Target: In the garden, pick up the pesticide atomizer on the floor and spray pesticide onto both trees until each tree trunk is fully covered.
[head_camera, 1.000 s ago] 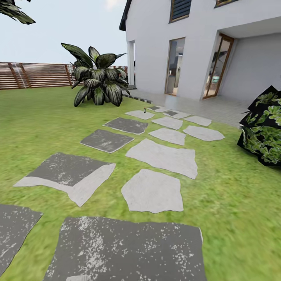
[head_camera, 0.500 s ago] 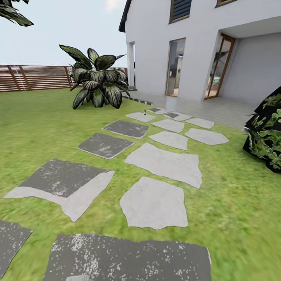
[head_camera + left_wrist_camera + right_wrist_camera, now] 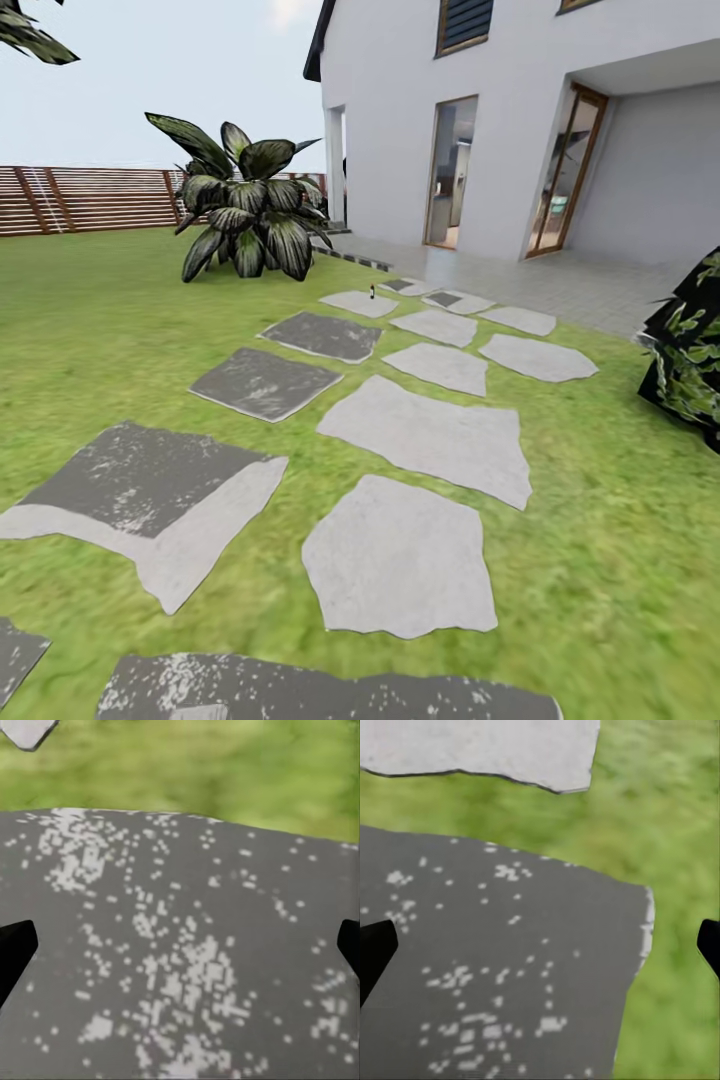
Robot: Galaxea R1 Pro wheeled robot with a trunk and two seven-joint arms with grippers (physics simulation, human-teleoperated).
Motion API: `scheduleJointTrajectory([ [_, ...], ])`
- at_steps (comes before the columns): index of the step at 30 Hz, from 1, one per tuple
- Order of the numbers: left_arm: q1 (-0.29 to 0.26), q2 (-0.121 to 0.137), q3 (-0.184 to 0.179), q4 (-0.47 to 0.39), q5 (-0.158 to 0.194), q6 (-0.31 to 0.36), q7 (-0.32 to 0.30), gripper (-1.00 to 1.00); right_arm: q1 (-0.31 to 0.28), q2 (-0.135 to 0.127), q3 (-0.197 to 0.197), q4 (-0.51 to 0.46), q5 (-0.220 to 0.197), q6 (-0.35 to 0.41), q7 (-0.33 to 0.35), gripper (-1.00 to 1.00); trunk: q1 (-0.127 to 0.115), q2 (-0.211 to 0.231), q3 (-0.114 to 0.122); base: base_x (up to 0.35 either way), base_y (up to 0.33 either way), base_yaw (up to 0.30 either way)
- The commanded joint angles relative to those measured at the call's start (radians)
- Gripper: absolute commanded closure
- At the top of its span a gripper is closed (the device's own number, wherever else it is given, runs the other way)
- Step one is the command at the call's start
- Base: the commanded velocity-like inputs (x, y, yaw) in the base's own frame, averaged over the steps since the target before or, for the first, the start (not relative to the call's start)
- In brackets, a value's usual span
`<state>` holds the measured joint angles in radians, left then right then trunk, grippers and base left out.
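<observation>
Clearly we've rolled forward: the stone paving (image 3: 425,435) looms bigger, the white house (image 3: 520,120) and broad-leaf plant (image 3: 245,215) sit closer. A tiny dark object, likely the pesticide atomizer (image 3: 372,292), stands far ahead on a paver, so we judge approach unfinished. Left gripper (image 3: 180,945) and right gripper (image 3: 540,945) hang over dark pavers, fingertips spread wide, holding nothing.

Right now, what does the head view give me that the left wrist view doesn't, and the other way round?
Head view alone: the house, the wooden fence, a broad-leaved plant, a dark bush and a tiny dark object on a far paving stone, too small to identify. Left wrist view alone: the left claw, its dark fingertips spread wide over a speckled grey slab. Both show grass and grey paving stones.
</observation>
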<state>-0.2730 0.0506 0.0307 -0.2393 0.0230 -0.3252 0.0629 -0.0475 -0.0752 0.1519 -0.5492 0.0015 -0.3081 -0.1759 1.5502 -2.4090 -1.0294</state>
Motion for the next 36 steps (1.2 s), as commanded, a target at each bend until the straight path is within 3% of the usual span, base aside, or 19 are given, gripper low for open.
scheduleJointTrajectory([
  [1,0.0,0.0,0.0,0.0,0.0,0.0,0.0,-1.0,0.0,0.0,0.0,0.0,0.0,0.0,0.0,-1.0,0.0,0.0,0.0,0.34,0.0,0.0],
  [36,0.0,0.0,0.0,0.0,0.0,0.0,0.0,-1.0,0.0,0.0,0.0,-0.002,0.0,0.0,0.0,-1.0,0.0,0.0,0.0,0.34,0.0,0.0],
])
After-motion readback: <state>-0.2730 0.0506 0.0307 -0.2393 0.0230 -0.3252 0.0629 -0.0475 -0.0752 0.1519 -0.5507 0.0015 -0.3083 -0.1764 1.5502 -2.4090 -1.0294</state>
